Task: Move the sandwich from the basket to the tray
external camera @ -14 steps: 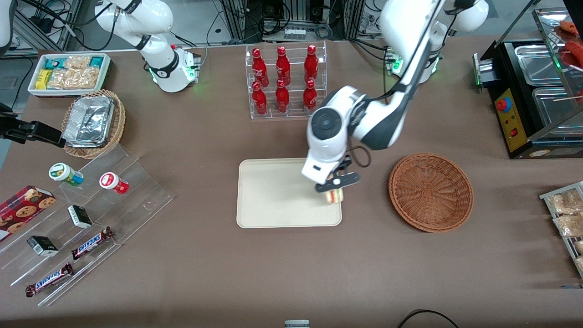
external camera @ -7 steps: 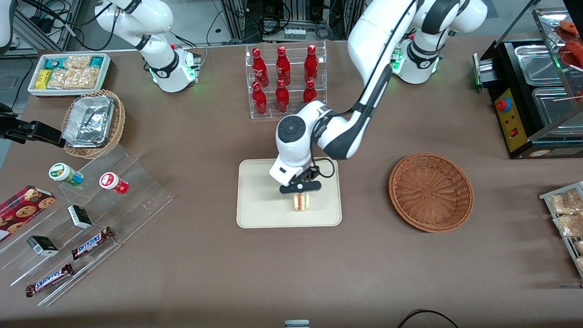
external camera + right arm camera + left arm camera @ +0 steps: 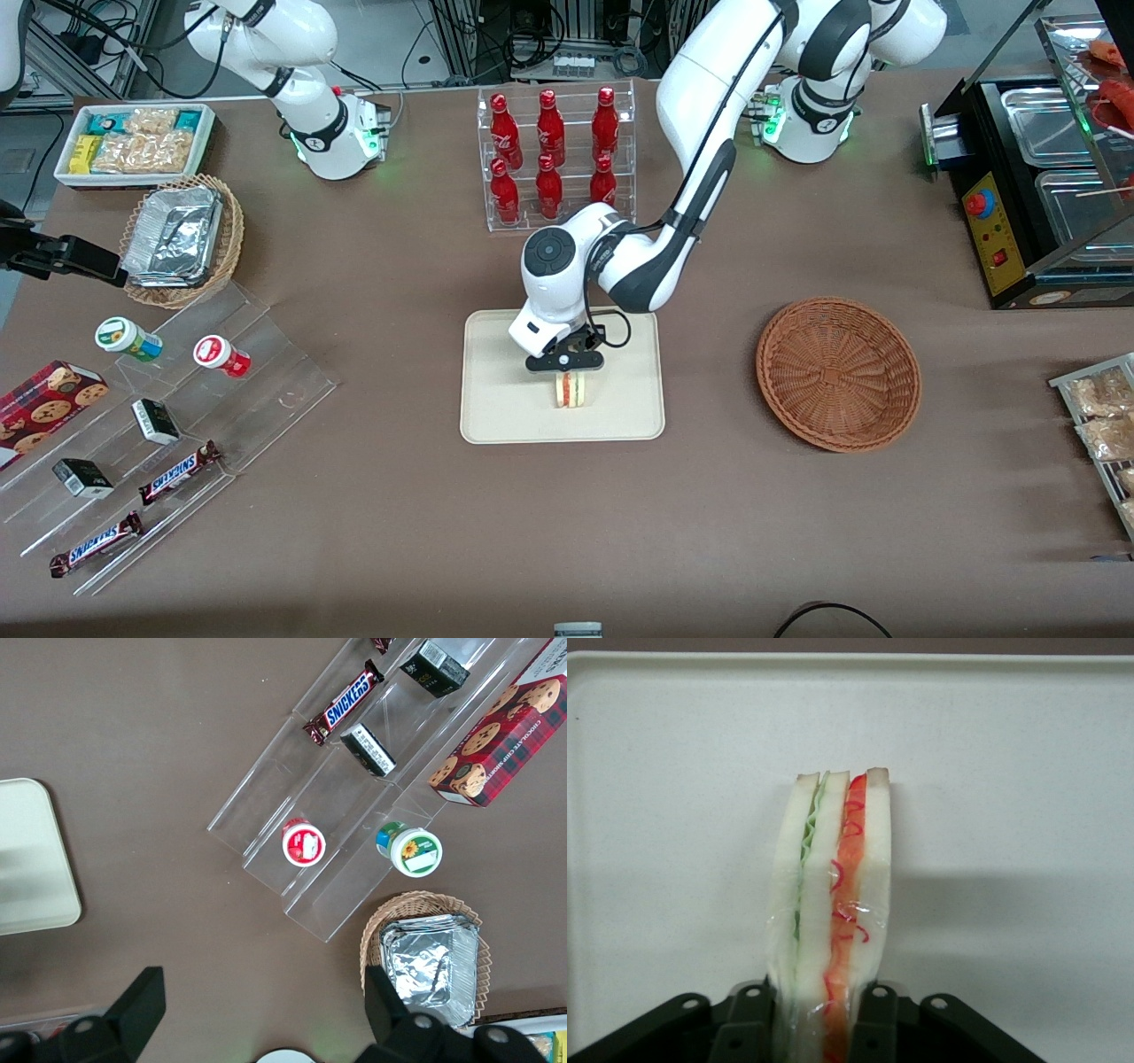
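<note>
On the brown worktop (image 3: 567, 532), the tray (image 3: 496, 416) carries the sandwich (image 3: 571, 390), pinched upright in the gripper (image 3: 567, 370). The basket (image 3: 838, 373) lies at the tray's three o'clock, the bottle rack (image 3: 556, 155) at twelve. The wrist view alone shows the plastic wrap (image 3: 833, 930).

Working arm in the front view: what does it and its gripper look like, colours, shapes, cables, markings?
The working arm has glossy white rounded shells with dark grey-black bands at the joints. A round dark grey cap sits on the wrist housing. A thin black cable loops beside the wrist. The gripper, over the tray, is black, with a flat black crossbar. The base shows a green light. No lettering is readable.
</note>
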Controlling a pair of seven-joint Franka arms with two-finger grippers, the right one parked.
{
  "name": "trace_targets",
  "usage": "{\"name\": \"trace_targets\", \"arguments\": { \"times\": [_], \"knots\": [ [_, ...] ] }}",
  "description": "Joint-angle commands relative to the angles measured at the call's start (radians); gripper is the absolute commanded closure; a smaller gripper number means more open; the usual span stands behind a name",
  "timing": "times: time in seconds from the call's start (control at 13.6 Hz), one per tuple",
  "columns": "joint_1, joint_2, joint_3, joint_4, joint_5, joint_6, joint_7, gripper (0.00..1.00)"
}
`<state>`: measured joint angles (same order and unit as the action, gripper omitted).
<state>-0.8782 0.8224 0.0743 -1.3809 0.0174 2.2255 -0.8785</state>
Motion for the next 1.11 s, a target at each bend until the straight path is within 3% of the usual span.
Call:
{"name": "trace_targets", "arguments": {
  "times": [0.0,0.37,0.52,1.03],
  "knots": [
    [-0.013,0.001,0.018,0.037,0.007,-0.018,0.001,0.01],
    [0.011,-0.120,0.036,0.037,-0.001,-0.136,-0.014,0.01],
    [0.025,-0.228,0.039,0.025,0.001,-0.277,-0.048,0.01],
    [0.232,-0.531,0.038,0.022,0.013,-0.680,0.016,0.01]
  ]
}}
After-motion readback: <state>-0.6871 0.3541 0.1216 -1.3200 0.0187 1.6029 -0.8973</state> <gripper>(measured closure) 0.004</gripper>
